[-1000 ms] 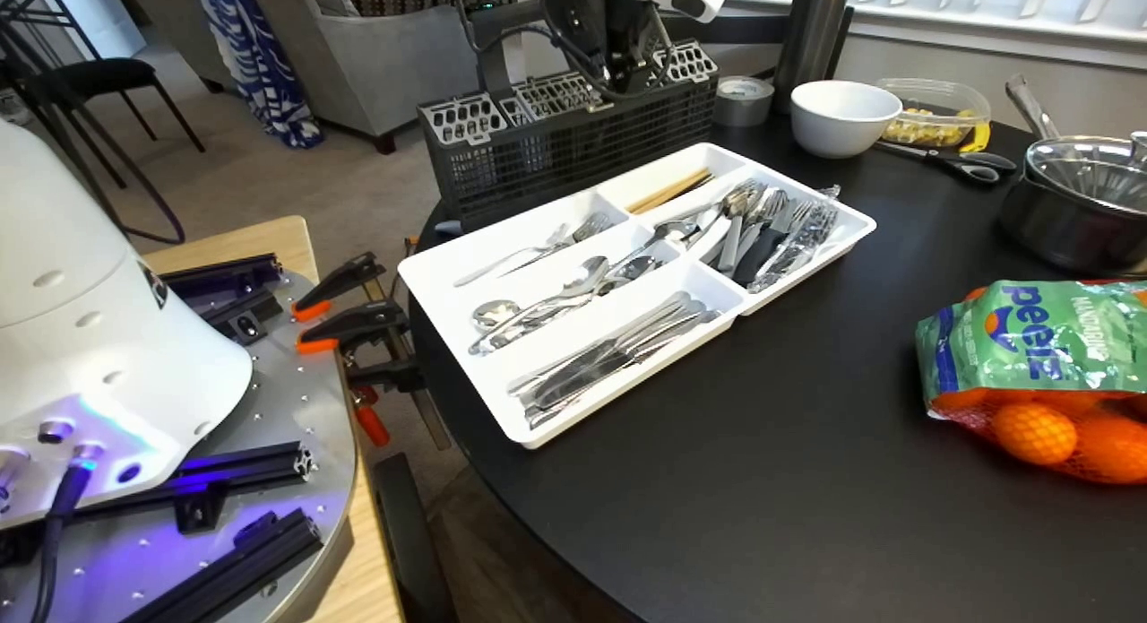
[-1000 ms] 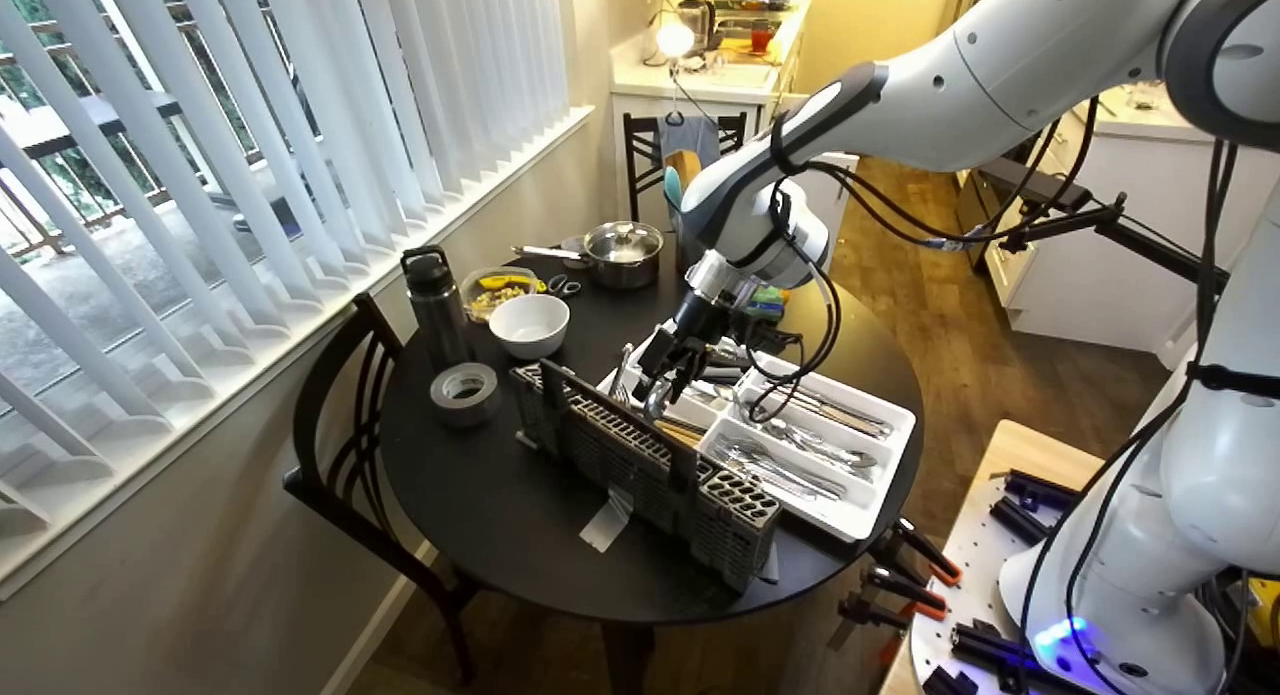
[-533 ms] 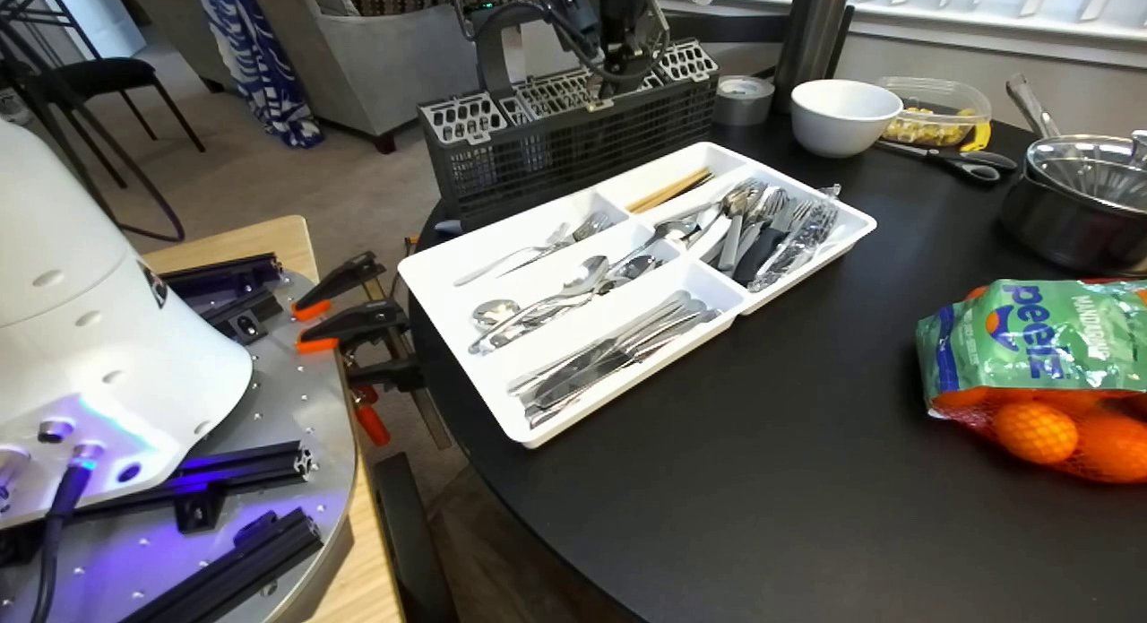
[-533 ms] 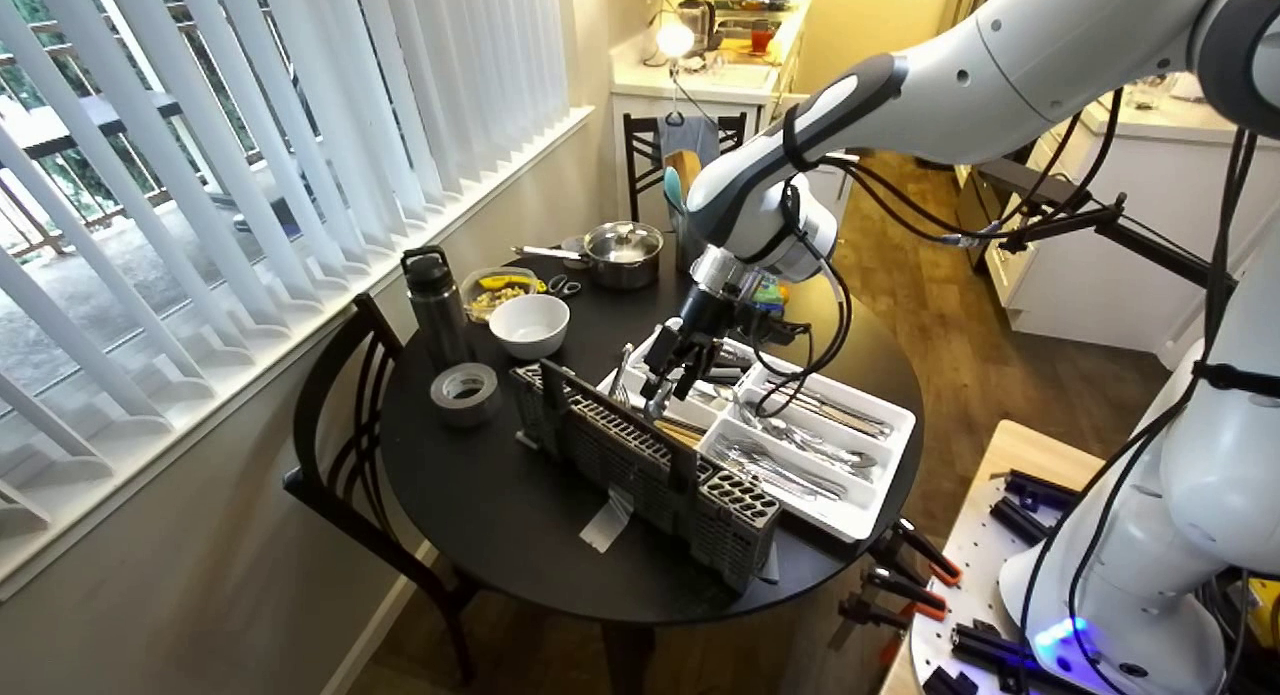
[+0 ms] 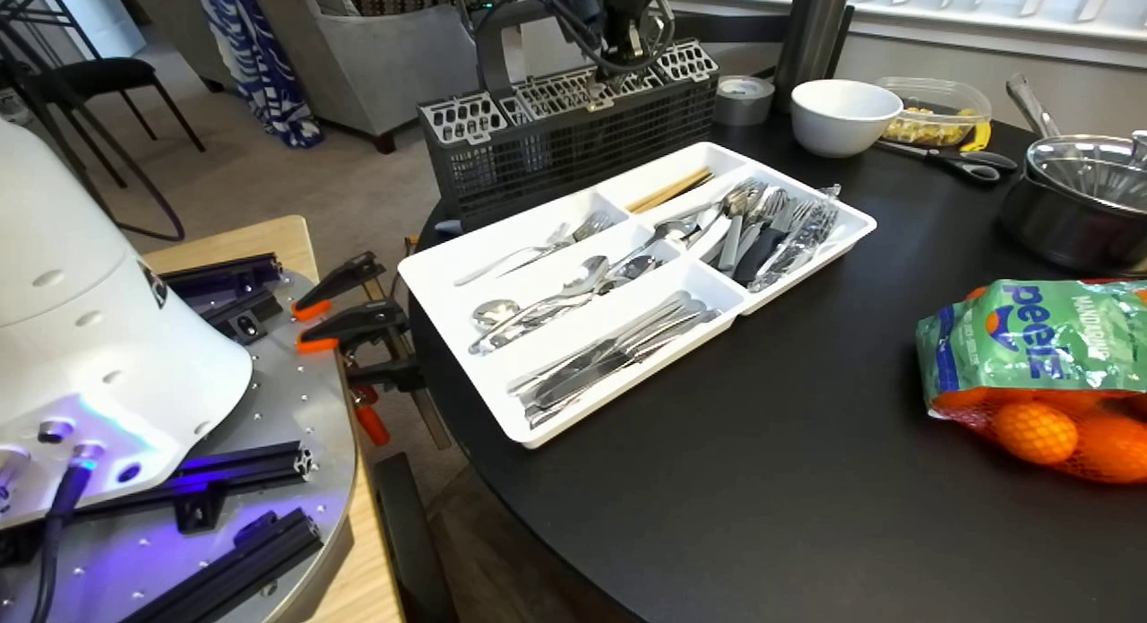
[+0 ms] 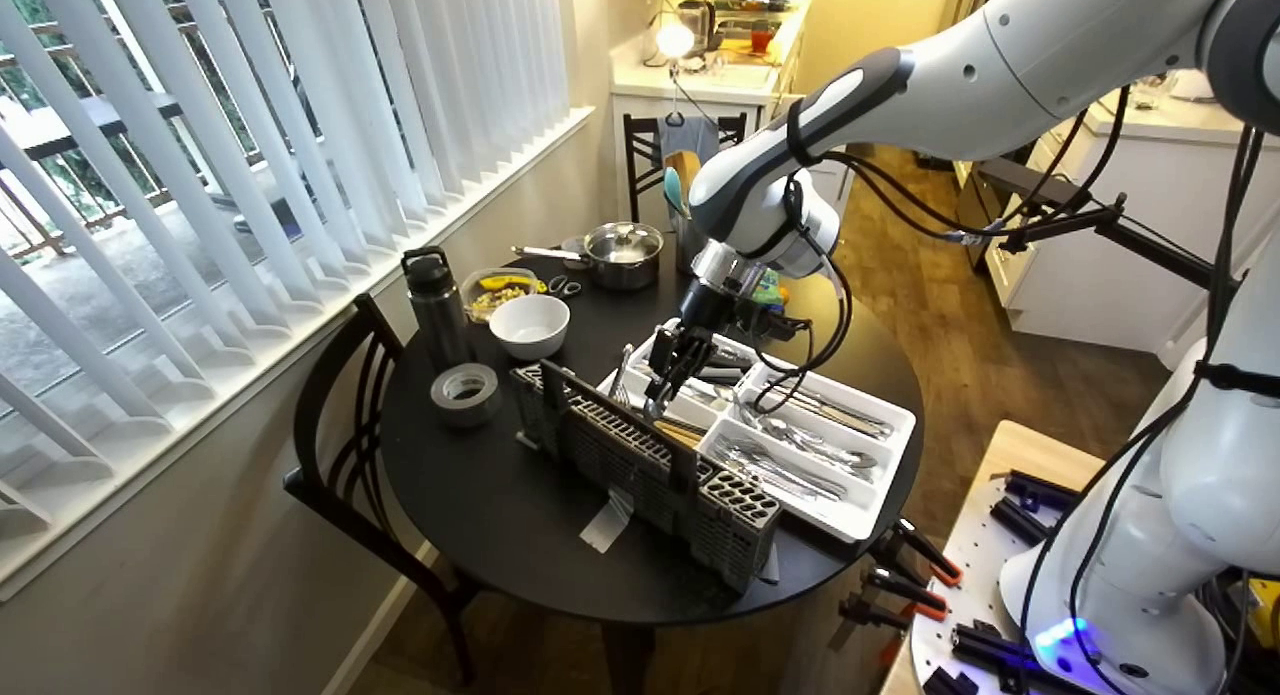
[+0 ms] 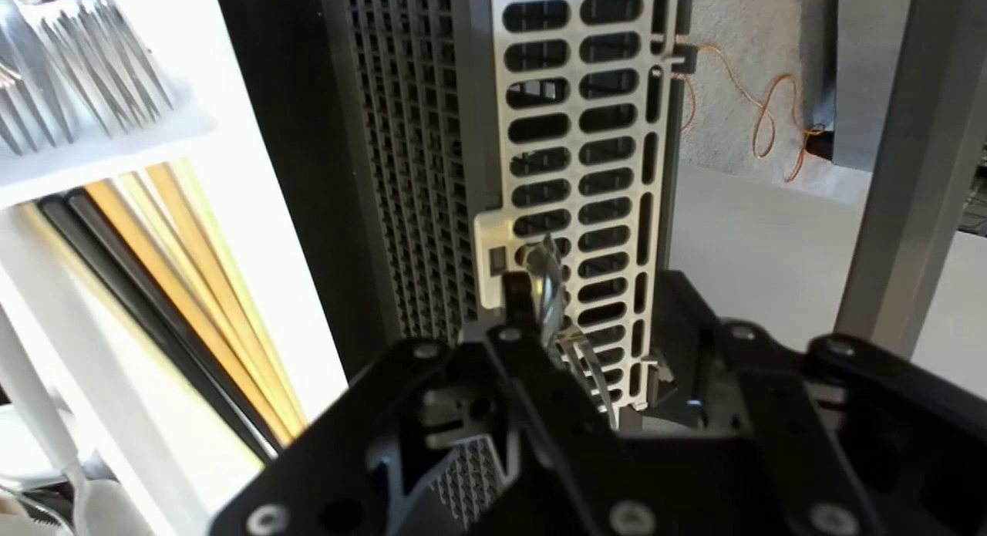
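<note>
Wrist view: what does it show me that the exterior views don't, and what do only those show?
Only the wrist view: a thin orange cord beyond the basket, and a clear look at the gap between the open fingers of the hand.

Only the exterior views: the white bowl, gray bottle, tape roll and lidded pot on the table.

Both: the basket under the hand, the white cutlery tray beside it, and the chopsticks in that tray. A shiny utensil near one finger also shows, though only small in an exterior view; contact is unclear.
</note>
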